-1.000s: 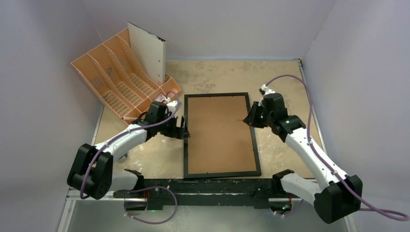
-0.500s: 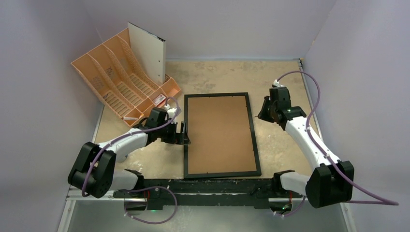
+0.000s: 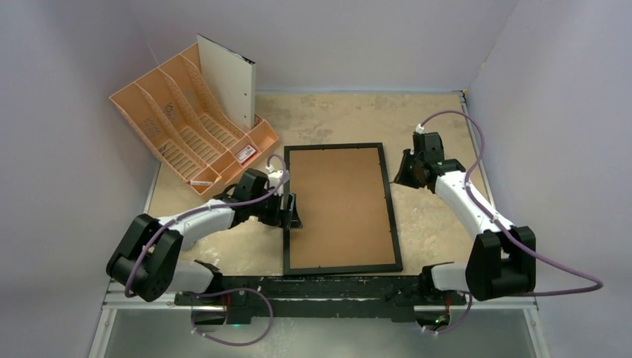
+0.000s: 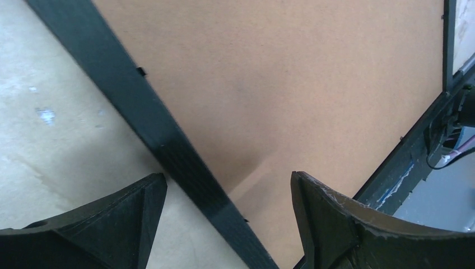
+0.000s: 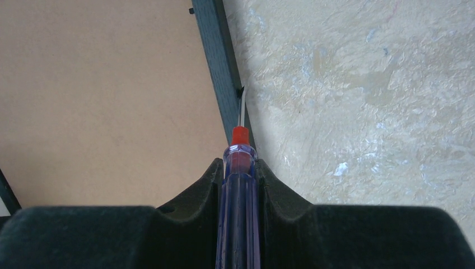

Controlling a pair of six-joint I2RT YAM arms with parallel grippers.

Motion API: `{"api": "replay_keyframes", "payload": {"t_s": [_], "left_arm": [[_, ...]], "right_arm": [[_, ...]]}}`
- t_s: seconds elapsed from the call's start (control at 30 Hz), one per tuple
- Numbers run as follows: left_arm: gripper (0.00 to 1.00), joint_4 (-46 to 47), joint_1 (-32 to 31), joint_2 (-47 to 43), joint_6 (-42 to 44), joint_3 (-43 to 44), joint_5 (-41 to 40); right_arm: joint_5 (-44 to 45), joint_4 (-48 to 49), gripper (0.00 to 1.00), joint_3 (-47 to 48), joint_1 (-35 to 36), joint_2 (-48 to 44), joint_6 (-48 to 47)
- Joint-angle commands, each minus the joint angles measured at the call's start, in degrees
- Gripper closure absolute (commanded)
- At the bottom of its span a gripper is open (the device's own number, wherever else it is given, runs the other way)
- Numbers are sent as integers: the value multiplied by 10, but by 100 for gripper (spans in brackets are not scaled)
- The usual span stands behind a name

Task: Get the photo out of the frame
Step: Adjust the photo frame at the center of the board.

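Straddles the frame's [image 3: 339, 212] left rail with the left gripper [image 4: 227, 190], 2 fingers [image 4: 112, 224] spread wide; clamps a blue-handled screwdriver [image 5: 239, 190] in the right gripper [image 5: 240, 168], tip at the right rail's outer edge — frame flat on the table [image 3: 328, 119], brown back up.

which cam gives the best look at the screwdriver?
Right wrist. The screwdriver sits centred: clear blue handle clamped between the fingers of the right gripper, red collar, blade tip at the frame's outer edge. Top external shows only the right gripper beside the frame, the tool too small to make out. Left wrist doesn't show it.
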Motion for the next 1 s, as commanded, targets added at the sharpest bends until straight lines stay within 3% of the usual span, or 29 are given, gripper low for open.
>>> {"api": "replay_keyframes", "payload": {"t_s": [0.0,0.47,0.67,0.83,0.97], "left_arm": [[16,28,-25,7,-28,-1,12],[22,135,-140,-14,-149,-12,-5],[22,154,-206,-11,-183,-13,-20],[20,81,-220,-53,-169,-16,-99],[12,-30,-218,-93,-114,40,-175]], "right_arm": [[-52,21,100,19,0,6,-15],[-121,17,100,113,-3,100,-47],[-62,9,100,156,-15,135,-51],[-1,-29,100,183,-53,110,-52],[31,-62,100,147,-82,50,-36]]}}
